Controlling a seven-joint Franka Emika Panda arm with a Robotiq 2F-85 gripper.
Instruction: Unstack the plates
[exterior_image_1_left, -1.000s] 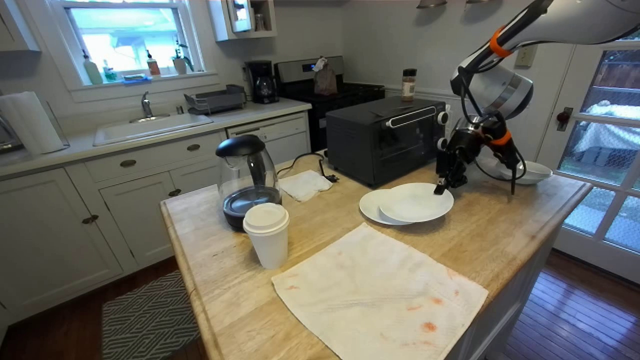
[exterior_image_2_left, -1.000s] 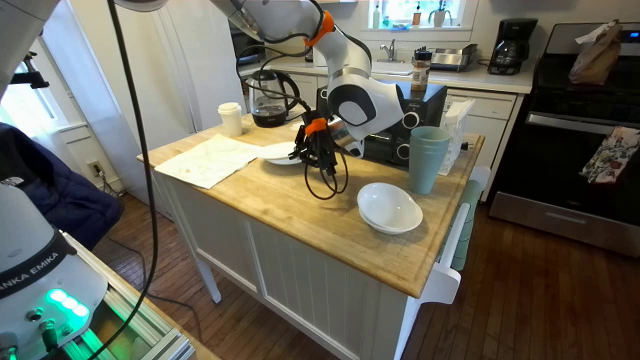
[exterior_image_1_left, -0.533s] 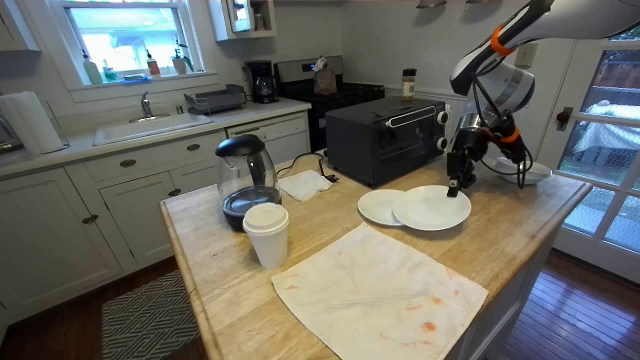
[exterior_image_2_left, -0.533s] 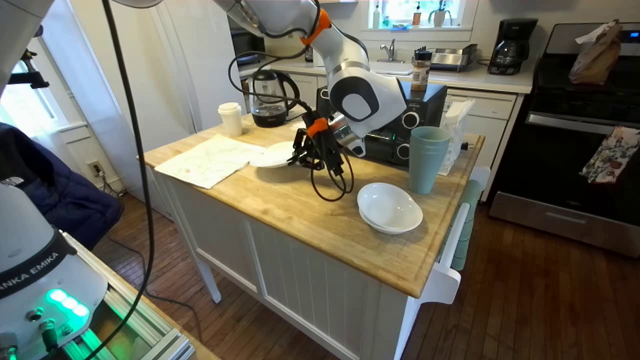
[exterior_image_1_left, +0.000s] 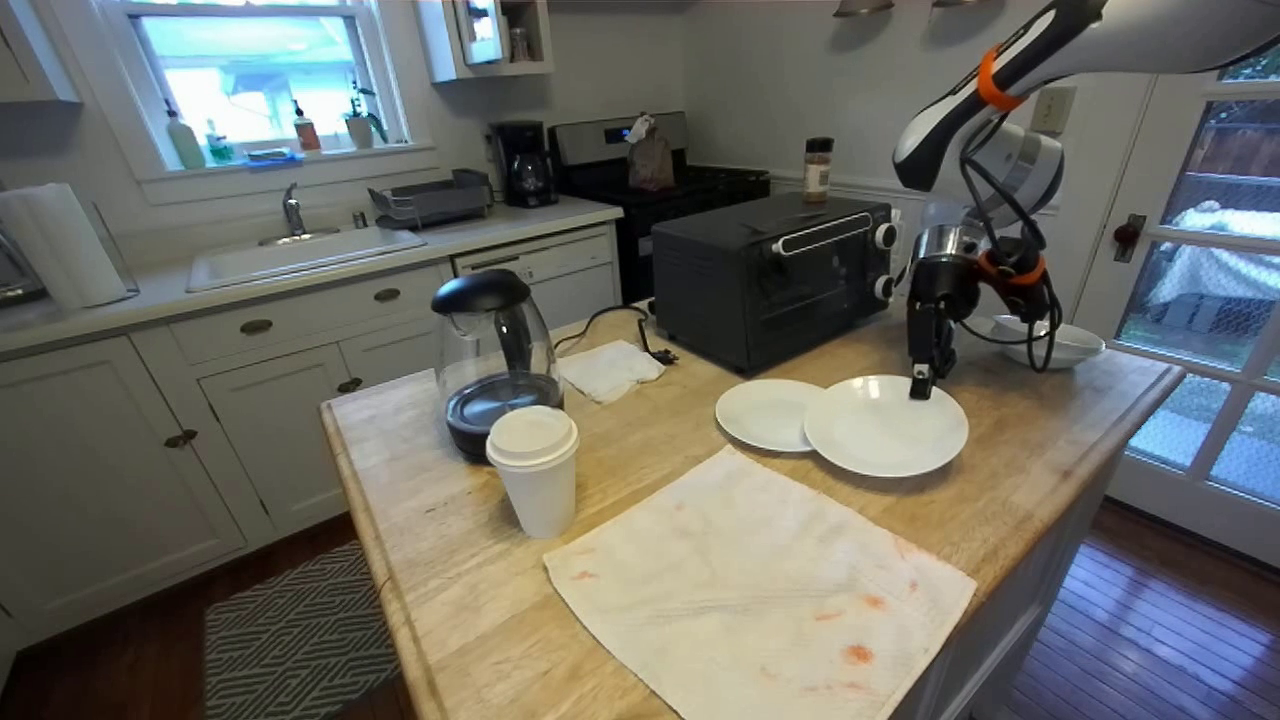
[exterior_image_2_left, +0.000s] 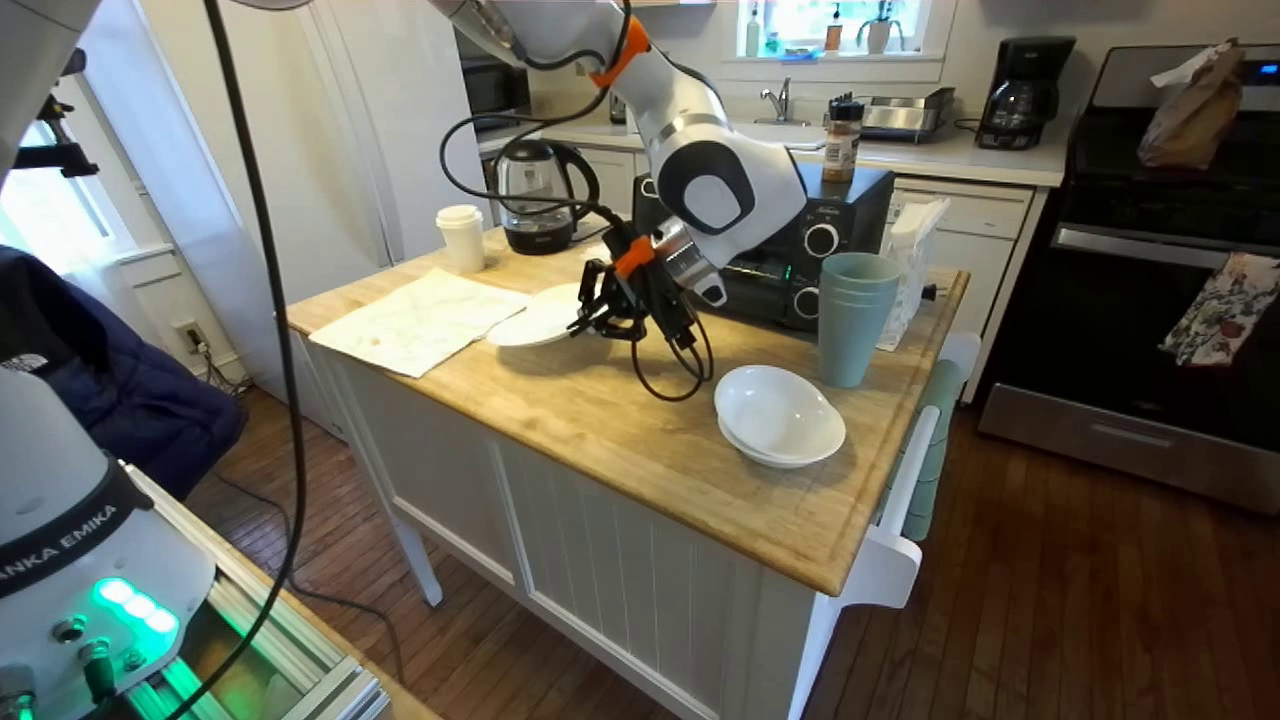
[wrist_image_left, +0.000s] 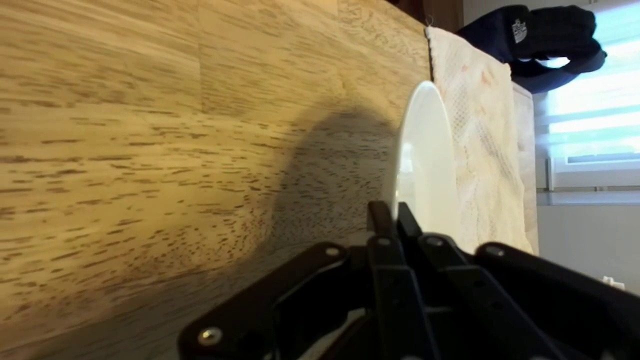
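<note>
Two white plates show in an exterior view. The nearer plate (exterior_image_1_left: 887, 432) overlaps the right edge of the farther plate (exterior_image_1_left: 762, 416), which lies flat on the table. My gripper (exterior_image_1_left: 920, 393) is shut on the rim of the nearer plate, on its side toward the robot. In the wrist view the two fingertips (wrist_image_left: 392, 207) pinch the rim of this plate (wrist_image_left: 427, 160), with a shadow on the wood beside it. It looks raised and slightly tilted. In an exterior view the held plate (exterior_image_2_left: 535, 320) covers only a little of the other one, beside my gripper (exterior_image_2_left: 577, 327).
A cloth (exterior_image_1_left: 760, 590) lies close in front of the plates. A black toaster oven (exterior_image_1_left: 770, 280) stands behind them. A white cup (exterior_image_1_left: 535, 475) and a glass kettle (exterior_image_1_left: 500, 365) stand to one side. White bowls (exterior_image_2_left: 778, 415) and green tumblers (exterior_image_2_left: 857, 320) stand near the other end.
My gripper has drawn the held plate off the other plate, toward the robot and the right in an exterior view. More of the farther plate now shows.
</note>
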